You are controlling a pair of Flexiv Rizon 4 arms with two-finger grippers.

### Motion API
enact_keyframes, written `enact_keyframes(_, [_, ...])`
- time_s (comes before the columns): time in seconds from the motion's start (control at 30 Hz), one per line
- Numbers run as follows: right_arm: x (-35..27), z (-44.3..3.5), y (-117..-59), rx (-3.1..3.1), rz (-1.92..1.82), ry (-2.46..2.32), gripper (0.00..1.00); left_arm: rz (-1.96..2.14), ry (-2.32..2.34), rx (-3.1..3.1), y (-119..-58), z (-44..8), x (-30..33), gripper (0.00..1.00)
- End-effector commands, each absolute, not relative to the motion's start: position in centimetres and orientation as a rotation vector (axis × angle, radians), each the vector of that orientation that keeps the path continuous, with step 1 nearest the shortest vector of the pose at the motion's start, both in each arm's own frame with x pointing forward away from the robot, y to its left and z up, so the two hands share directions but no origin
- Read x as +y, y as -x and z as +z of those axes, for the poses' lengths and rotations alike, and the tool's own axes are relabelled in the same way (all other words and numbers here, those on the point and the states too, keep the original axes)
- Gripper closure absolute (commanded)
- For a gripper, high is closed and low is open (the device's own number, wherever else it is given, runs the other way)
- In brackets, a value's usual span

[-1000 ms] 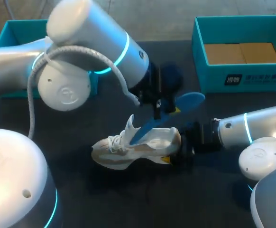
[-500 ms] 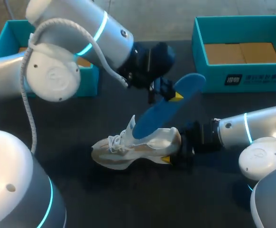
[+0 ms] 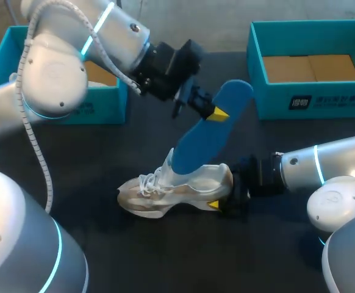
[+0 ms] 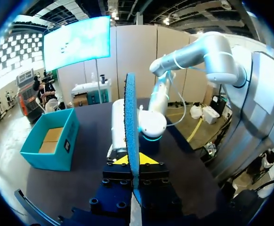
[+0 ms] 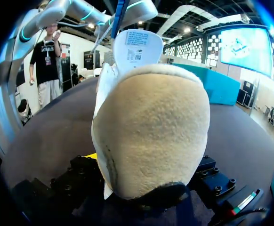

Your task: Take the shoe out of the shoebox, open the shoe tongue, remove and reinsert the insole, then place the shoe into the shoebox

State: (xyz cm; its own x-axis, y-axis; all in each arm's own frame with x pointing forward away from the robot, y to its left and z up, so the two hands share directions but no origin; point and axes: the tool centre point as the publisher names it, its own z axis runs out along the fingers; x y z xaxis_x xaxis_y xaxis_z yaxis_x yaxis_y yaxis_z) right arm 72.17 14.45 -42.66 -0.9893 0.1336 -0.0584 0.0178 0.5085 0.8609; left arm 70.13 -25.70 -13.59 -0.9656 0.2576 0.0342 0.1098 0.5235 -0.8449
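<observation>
At the left side of the dark table [image 3: 92, 159] stands a teal box [image 3: 98, 111], partly hidden behind the left arm [image 3: 55, 73], which comes in from that side and reaches past the middle. The left gripper [image 3: 209, 110] hangs above the table with its yellow-tipped fingers pinched narrowly on the upper part of a blue insole [image 3: 205, 137]. In the left wrist view the insole [image 4: 130, 117] stands edge-on, rising straight up from between the two yellow tips of the left gripper [image 4: 133, 160], a finger pressed to each face. The insole slants downward toward the white shoe [image 3: 165, 192], its lower end hanging in the air above the mouth of the shoe. The shoe rests on its sole near the middle of the table, toe toward the left, well apart from both boxes. At its heel, the right gripper [image 3: 229, 190] clasps the shoe from two sides. The right wrist view shows the heel of the shoe [image 5: 151, 132] filling the space between the fingers, the tongue [image 5: 137, 47] standing upright beyond it. The right arm [image 3: 324, 165] lies low along the table's right side. Behind it sits the open teal shoebox [image 3: 311, 101], a brown cardboard liner [image 3: 308, 67] on its floor.
</observation>
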Motion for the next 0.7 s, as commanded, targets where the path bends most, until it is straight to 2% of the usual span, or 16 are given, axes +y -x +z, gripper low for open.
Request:
enact_keyframes(0.03, [14.93, -43.27, -72.14, 2.63, 1.487, -0.134, 1.0, 1.57, 0.319, -2.453, -70.81, -13.87, -24.05, 1.0])
enact_keyframes(0.7, [14.93, -43.27, -72.14, 2.63, 1.487, -0.134, 1.0, 1.598, 0.3, -2.436, -70.8, -13.68, -23.49, 1.0])
